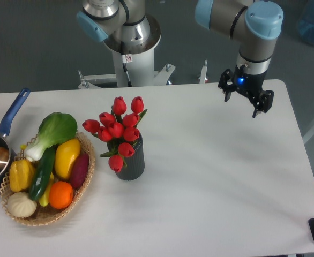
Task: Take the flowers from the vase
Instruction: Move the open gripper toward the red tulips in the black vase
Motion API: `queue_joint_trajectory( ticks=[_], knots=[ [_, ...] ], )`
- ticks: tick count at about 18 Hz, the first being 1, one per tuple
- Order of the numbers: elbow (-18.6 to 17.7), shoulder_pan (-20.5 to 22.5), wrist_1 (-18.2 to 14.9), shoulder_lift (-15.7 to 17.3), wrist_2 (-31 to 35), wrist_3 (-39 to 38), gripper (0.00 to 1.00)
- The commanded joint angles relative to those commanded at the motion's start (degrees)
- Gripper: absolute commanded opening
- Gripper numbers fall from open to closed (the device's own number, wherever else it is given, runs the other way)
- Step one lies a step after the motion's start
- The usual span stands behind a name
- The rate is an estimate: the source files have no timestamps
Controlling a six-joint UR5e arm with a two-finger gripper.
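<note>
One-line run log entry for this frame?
phase: pre-approach | gripper: open, empty, far right of flowers | flowers: in vase | grasp: not yet

Stems of the red tulip flowers (118, 128) hidden inside the dark ribbed cylinder vase (131, 160). Blue-handled dark pot (1, 140) cut off at left edge — contents unclear. Black two-finger gripper (243, 100) small, fingertip detail indistinct.
</note>
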Motion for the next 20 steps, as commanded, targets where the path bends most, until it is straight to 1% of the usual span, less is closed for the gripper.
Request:
queue_joint_trajectory(
  ticks=[2,3,4,6,8,10,13,14,17,20],
  knots=[
    [-0.2,0.2,-0.4,0.7,0.0,-0.7,1.00],
    [-1.2,0.4,-0.1,0.7,-0.5,-0.8,1.00],
    [-2.3,0.6,0.3,0.7,-1.7,-1.0,1.00],
    [-3.1,0.8,0.5,0.7,-5.3,-1.2,1.00],
    [-3.1,0.6,0.4,1.3,-5.9,-2.7,1.00],
    [-3.3,0.1,-0.5,1.8,-7.6,-3.4,1.00],
    [-4.7,-0.2,-3.7,2.5,-14.0,-3.4,1.00],
    [-5.5,-0.4,-4.0,3.2,-16.1,-3.4,1.00],
    [-7.0,-1.9,-4.0,4.0,-21.1,-3.3,1.00],
    [-8.0,-4.6,-4.0,4.5,-22.4,-3.4,1.00]
  ],
)
